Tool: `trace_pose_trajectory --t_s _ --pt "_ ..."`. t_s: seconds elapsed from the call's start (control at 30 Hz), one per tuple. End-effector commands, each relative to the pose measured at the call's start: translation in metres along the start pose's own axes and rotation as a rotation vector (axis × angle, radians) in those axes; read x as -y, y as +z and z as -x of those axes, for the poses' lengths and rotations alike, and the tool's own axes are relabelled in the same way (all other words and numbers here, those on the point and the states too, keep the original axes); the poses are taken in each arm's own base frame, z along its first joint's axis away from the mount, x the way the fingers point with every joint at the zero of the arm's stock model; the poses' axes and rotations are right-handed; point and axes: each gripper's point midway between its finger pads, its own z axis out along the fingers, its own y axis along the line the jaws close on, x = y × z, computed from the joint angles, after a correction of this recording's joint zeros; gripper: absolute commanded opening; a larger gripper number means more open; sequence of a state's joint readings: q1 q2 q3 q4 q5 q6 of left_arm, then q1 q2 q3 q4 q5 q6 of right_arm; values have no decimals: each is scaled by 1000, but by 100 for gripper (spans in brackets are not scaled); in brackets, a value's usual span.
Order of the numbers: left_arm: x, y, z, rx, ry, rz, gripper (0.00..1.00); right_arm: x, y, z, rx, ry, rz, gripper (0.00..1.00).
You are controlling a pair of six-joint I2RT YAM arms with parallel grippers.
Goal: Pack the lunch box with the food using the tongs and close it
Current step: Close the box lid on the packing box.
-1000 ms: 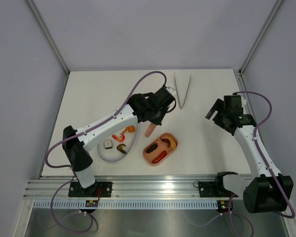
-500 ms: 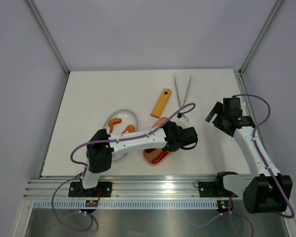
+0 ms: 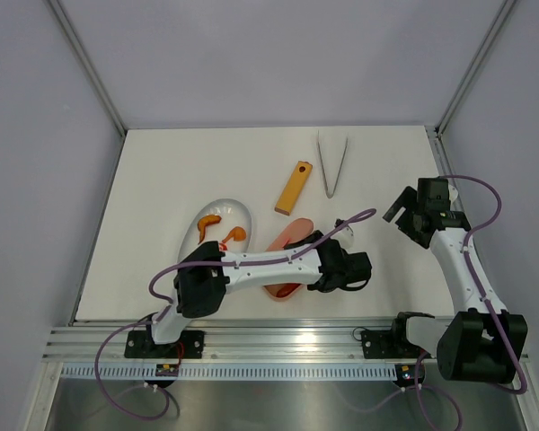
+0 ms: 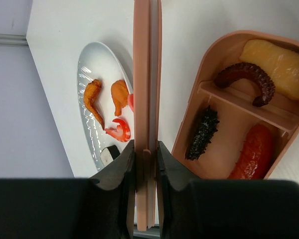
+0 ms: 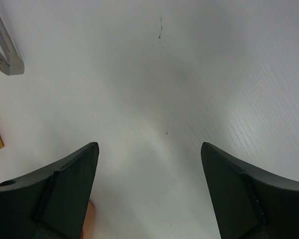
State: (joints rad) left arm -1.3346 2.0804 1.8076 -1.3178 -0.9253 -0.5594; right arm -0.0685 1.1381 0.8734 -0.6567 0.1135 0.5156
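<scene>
The left hand (image 4: 147, 149), clamped on the lid (image 4: 147, 74), has swung over beside the lunch box (image 4: 224, 129); closing looks premature, since food (image 4: 119, 97) remains on the plate (image 4: 89, 74) beside it, and the right hand (image 5: 148, 149) gapes empty

left arm (image 3: 251, 262) with edge-on lid (image 4: 147, 99) across lunch box (image 4: 224, 144), bare table (image 3: 386, 171) around tongs (image 3: 331, 164), yellow bar (image 3: 293, 187) near

The lunch box tray (image 4: 249, 103) and its lid (image 4: 147, 74) look like smooth, matt salmon-pink plastic. The white plate (image 4: 97, 57) is glossy, with fine ribbing. The tongs (image 3: 331, 162) are bright bare metal. The red sausage (image 4: 251, 152) shines, while the dark piece (image 4: 202, 133) is rough and bumpy. The tabletop (image 5: 189, 74) is matt white and finely grained.
</scene>
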Motion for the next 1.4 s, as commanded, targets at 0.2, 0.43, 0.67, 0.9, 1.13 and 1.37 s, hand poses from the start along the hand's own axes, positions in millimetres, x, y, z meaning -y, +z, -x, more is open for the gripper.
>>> trace_pose_trajectory --t_s 0.2,0.43,0.67,0.9,1.13,1.37 --pt "4 -5 11 65 -11 44 0 -2 -1 6 20 -4 20 91" --pt "15 -9 10 82 1 10 0 -4 -2 5 14 2 37 91" --pt "20 -4 4 68 14 17 0 -5 -3 3 14 4 47 91" --pt "22 -2 -1 56 23 11 0 -5 -4 3 15 4 47 91" --pt "23 -5 -3 59 16 -4 0 -5 -5 3 16 3 49 91" --pt "31 -5 -4 61 30 -26 0 -5 -4 2 11 2 51 91"
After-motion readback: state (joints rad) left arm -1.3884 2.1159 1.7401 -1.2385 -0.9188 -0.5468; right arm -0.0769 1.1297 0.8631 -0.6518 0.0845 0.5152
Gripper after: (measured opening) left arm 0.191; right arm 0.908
